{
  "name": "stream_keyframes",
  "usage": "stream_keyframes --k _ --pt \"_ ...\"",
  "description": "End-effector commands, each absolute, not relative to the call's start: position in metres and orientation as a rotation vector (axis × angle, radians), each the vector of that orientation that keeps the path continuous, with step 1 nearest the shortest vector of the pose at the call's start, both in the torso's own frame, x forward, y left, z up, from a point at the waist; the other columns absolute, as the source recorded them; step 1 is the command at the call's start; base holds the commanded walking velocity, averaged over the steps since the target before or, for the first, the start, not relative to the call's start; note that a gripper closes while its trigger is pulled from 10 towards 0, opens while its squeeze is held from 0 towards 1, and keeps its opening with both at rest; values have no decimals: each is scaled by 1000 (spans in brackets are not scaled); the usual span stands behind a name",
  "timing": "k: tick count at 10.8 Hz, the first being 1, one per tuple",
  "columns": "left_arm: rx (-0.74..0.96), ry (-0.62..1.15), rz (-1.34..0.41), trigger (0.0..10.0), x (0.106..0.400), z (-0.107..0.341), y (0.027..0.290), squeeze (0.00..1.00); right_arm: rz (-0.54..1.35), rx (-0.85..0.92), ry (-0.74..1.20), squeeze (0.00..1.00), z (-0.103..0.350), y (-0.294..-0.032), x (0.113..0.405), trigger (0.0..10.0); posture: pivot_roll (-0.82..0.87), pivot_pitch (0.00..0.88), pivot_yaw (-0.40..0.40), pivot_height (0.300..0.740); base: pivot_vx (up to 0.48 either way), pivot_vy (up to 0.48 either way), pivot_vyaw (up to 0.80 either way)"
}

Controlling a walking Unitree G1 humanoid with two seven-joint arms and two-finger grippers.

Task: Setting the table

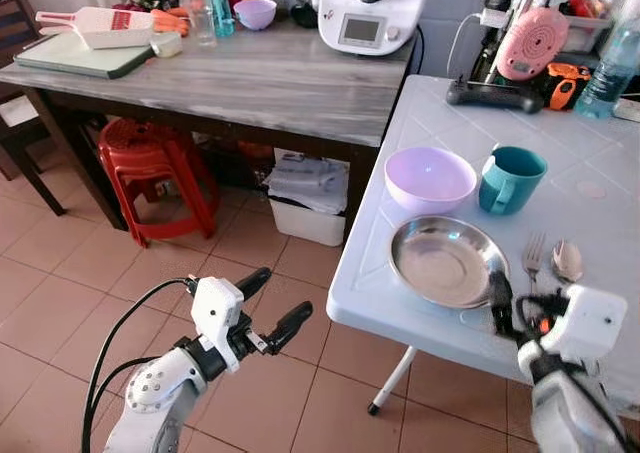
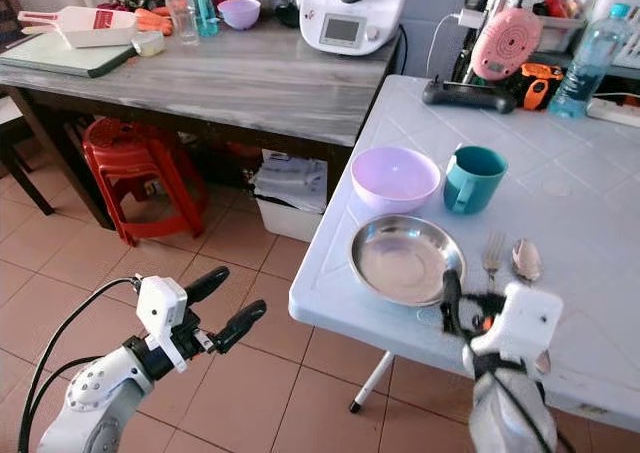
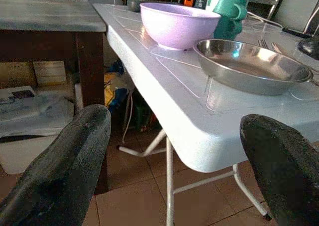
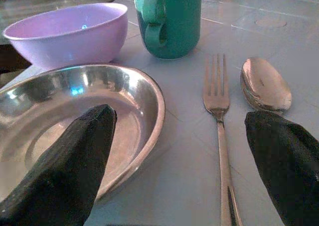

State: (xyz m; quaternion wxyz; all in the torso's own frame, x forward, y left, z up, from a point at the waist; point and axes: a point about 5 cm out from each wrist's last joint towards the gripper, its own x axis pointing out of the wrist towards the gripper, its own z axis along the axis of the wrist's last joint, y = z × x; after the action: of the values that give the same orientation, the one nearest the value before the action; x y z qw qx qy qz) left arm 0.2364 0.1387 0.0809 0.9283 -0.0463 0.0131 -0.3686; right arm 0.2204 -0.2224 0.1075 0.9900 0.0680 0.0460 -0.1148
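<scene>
Steel fork (image 4: pixel 217 99) lies between right gripper's (image 4: pixel 182 161) spread fingers (image 4: pixel 70 166), seemingly untouched.

Terracotta tiled floor (image 1: pixel 60 293), grey wooden table (image 1: pixel 250 78) – red plastic stool (image 1: pixel 150 168) beneath, white folding table (image 1: pixel 600 233) alongside

Soft, even daylight is filling the head views, and the right gripper is looking blurred there. The white counter (image 1: pixel 600 223) is glowing brightly, nearly washing out toward its far side. The steel plate (image 1: pixel 448 261) is catching pale reflections, and the purple bowl (image 1: pixel 430 178) is carrying a small bright glint inside. Under the wooden counter (image 1: pixel 250 78) the shade is deepening (the red stool (image 1: pixel 150 168) is sitting half in it). Straight edges are bowing slightly toward the frame borders. In the wrist views the near black fingers (image 4: pixel 65 171) are looming soft and out of focus, and the colours are turning cooler, bluish.
</scene>
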Motion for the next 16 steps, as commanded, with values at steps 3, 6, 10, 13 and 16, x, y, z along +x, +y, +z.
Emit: stream_keyframes --k 3,6,10,13,16 --pt "-77 17 -754 10000 235 83 137 0 -165 197 156 0 103 -217 236 10000 -32 82 14 740 0 0 0" --pt "-72 15 -758 10000 236 84 137 0 -89 243 216 0 98 -207 248 10000 -20 85 16 740 0 0 0" --pt "-100 12 -823 10000 232 87 135 0 -53 283 269 0 90 -202 250 0 -12 79 14 740 0 0 0" --pt "-121 1 -888 10000 226 92 133 0 -76 360 292 0 87 -204 251 0 -12 78 16 740 0 0 0" --pt "-128 5 -937 10000 223 93 131 0 -104 419 314 0 81 -204 251 0 -6 71 21 740 0 0 0"
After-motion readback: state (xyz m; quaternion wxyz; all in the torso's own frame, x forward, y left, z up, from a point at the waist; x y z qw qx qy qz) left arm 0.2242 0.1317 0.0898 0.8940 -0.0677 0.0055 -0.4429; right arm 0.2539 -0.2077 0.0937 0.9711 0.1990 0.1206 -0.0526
